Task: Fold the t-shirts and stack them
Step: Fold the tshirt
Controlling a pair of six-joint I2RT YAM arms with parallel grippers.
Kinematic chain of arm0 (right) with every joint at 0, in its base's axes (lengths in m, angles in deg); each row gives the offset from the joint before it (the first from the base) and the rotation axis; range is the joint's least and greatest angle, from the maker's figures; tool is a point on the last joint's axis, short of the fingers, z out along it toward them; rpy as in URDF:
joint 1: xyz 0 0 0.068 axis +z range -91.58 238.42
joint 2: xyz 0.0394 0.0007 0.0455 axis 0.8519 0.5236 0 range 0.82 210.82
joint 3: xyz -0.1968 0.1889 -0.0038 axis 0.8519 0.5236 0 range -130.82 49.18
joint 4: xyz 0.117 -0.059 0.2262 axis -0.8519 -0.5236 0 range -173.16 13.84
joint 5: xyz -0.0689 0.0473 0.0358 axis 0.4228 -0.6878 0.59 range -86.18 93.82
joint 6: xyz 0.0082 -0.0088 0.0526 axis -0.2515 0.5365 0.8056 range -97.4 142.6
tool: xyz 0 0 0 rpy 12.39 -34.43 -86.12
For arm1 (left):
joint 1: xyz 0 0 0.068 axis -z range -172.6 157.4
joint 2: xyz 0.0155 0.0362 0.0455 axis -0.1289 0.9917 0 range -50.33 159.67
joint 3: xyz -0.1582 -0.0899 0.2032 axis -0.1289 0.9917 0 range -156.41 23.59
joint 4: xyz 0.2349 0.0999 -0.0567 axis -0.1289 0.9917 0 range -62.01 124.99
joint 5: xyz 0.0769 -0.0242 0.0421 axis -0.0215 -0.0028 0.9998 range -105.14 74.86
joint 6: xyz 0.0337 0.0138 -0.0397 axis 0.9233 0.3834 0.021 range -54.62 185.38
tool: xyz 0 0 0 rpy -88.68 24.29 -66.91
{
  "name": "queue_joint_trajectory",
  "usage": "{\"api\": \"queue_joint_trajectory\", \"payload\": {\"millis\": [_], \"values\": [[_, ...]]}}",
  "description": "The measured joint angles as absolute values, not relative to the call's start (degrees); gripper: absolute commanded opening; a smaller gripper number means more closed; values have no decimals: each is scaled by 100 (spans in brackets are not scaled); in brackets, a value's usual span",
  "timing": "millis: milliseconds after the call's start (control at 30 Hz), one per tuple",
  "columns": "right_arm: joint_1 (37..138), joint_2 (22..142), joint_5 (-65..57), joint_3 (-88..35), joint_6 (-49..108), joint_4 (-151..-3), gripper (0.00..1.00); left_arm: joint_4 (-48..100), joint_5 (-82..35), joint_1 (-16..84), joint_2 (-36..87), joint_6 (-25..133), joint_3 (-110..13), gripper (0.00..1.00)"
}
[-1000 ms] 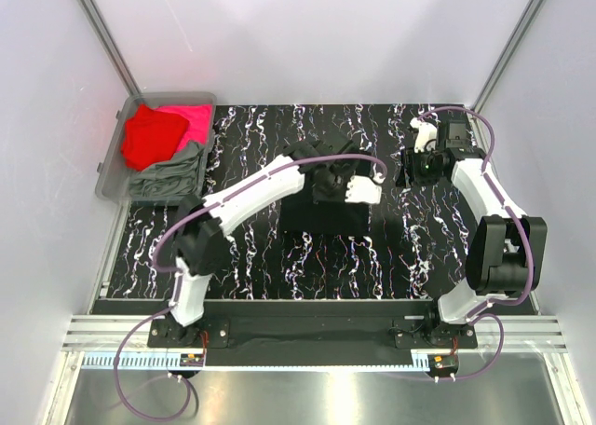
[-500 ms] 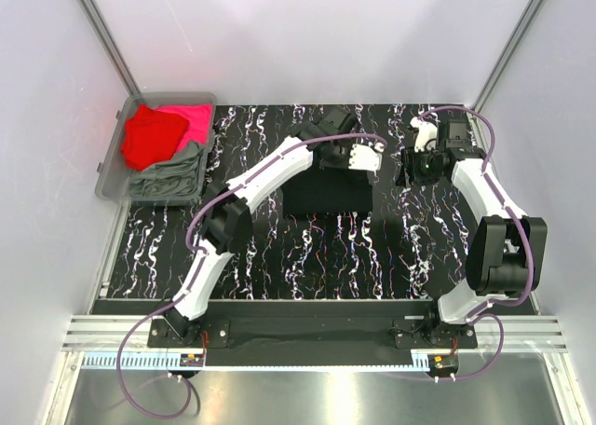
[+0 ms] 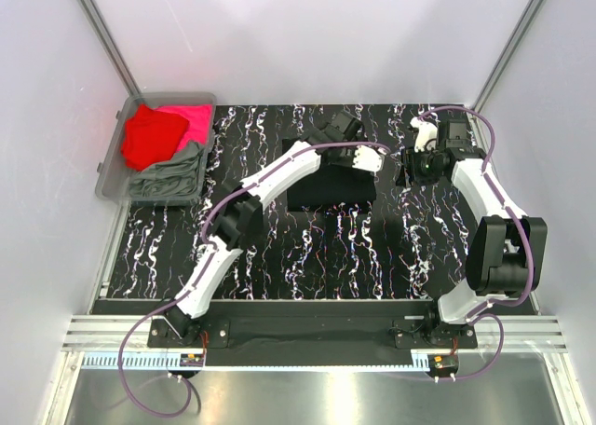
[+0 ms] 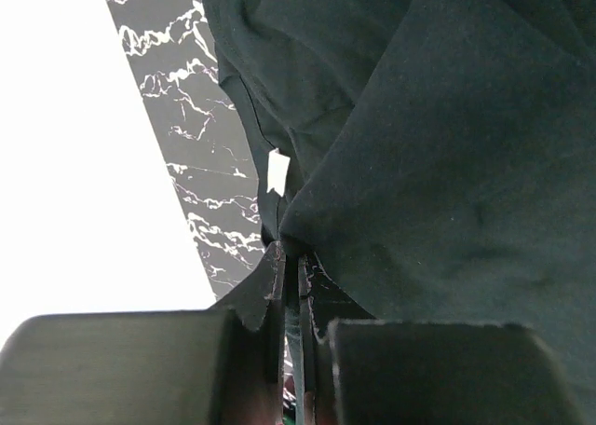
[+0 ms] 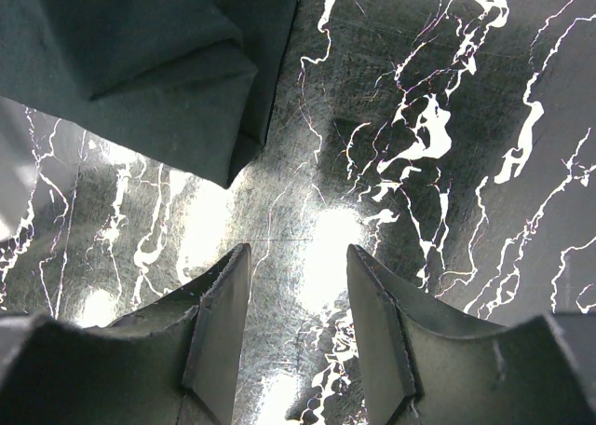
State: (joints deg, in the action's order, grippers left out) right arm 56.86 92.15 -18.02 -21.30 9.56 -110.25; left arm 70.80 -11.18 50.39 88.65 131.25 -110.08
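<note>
- The left hand [image 4: 296,290], pinched tight on the soft black cloth t-shirt [image 3: 331,190], has dragged it toward 12 o'clock across the black white-veined tabletop [image 3: 279,257].
- The right hand [image 5: 296,299], half-spread and empty, hovers at the shirt's 3 o'clock.

Grey bin [image 3: 110,167], black marbled tabletop [image 3: 307,257]
</note>
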Motion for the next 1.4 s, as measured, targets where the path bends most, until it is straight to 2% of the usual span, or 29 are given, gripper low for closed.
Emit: {"api": "queue_joint_trajectory", "payload": {"millis": [267,533,833,1133,1400], "values": [[5686,9154,-1802,-2128,960,-11020,53,6890,-879,5028,8915,13151,-10953,0],[5686,8979,-1800,-2078,956,-11020,53,6831,-890,5189,7802,12655,-9198,0],[5686,8468,-1815,-1787,963,-10996,53,6866,-982,6212,5947,11713,-7719,0],[5686,7762,-1820,-1381,982,-11029,53,7054,-1013,7255,5488,11068,-6613,0],[5671,7447,-1820,-1182,982,-11057,53,7305,-1118,7764,5188,10462,-5942,0]]}}
